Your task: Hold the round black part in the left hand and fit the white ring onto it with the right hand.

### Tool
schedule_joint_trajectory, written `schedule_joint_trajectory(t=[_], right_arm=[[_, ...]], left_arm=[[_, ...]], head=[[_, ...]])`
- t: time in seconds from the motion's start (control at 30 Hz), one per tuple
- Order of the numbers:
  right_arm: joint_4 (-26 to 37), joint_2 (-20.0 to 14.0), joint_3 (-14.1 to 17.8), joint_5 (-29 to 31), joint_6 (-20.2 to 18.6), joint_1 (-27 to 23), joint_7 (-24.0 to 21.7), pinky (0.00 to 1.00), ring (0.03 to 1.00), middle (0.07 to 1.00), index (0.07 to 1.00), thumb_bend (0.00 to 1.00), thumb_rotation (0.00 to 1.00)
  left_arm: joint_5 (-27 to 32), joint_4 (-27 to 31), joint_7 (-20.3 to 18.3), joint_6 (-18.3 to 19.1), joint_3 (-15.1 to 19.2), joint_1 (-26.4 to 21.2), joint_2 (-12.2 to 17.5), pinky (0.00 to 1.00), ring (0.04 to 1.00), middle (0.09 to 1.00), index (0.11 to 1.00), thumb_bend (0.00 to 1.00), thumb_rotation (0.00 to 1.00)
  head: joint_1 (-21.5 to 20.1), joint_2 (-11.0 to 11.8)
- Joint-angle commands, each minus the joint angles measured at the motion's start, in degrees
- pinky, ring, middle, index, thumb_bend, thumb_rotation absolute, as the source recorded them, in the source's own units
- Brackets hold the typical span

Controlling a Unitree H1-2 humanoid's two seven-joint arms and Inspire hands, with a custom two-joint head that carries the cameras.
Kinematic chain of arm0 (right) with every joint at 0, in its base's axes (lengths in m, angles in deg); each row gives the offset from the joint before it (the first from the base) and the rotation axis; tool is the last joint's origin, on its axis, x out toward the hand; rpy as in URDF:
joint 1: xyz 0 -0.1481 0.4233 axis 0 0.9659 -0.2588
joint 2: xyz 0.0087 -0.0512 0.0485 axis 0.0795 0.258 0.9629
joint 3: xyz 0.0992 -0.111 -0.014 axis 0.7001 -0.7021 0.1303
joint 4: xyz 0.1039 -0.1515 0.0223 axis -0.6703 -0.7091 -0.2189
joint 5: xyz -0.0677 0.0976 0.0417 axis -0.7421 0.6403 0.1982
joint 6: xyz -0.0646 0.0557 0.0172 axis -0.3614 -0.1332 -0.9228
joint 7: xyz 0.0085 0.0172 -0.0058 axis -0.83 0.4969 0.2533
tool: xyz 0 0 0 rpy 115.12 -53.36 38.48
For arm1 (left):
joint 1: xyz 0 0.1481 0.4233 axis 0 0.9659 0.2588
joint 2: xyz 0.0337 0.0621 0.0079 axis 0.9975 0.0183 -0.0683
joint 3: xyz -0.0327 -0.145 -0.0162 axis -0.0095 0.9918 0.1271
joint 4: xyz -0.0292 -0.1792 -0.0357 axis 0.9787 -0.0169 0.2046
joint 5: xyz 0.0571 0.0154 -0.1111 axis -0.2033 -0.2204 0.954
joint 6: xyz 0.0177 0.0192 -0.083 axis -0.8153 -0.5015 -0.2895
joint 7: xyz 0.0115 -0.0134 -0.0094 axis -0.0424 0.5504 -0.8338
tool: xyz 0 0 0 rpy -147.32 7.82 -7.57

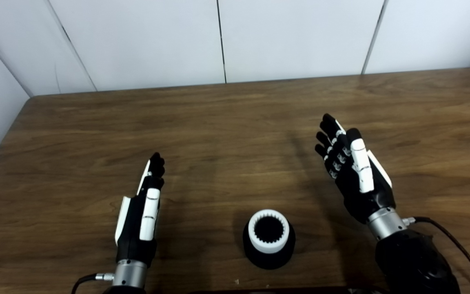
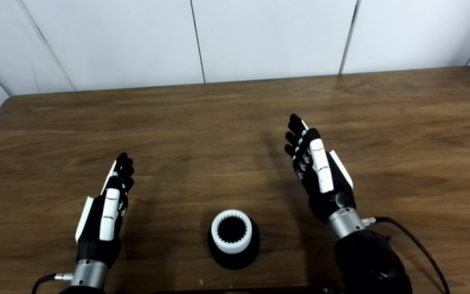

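On the wooden table [image 1: 235, 122], the white ring [image 1: 268, 231] already sat atop the round black part [image 1: 268, 255], between 2 empty, open hands: left hand [image 1: 139, 220] and right hand [image 1: 355, 173], roughly equally near.

Table [image 1: 235, 122]: right and near edges cut off by the frame.
Forearms: both run out past the bottom edge.
Black part [image 1: 268, 253]: top hidden under the white ring [image 1: 268, 231] — its teeth blurred.

Two head cams side by side, downward on same table [image 1: 235, 122], near-identical overlap.
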State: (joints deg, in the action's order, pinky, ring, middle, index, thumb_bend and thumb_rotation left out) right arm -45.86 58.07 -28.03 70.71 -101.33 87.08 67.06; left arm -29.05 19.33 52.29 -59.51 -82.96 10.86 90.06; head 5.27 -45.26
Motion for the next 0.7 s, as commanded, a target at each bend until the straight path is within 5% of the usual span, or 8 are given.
schedule_joint_trajectory(t=[0.0,0.67], right_arm=[[0.91,2.50,-0.09,1.12,2.88,0.85,0.49,1.00,1.000,0.999,0.969,0.53,1.00],[1.71,2.95,0.28,2.14,2.48,0.75,2.14,1.00,1.000,1.000,0.972,0.56,1.00]], left_arm=[[0.09,2.23,0.41,-1.26,0.17,0.74,-5.05,1.00,1.000,1.000,1.000,0.64,1.00],[-1.18,5.13,1.35,3.21,1.23,-1.01,-4.50,1.00,1.000,1.000,1.000,0.63,1.00]], head=[[0.33,0.13],[1.45,0.49]])
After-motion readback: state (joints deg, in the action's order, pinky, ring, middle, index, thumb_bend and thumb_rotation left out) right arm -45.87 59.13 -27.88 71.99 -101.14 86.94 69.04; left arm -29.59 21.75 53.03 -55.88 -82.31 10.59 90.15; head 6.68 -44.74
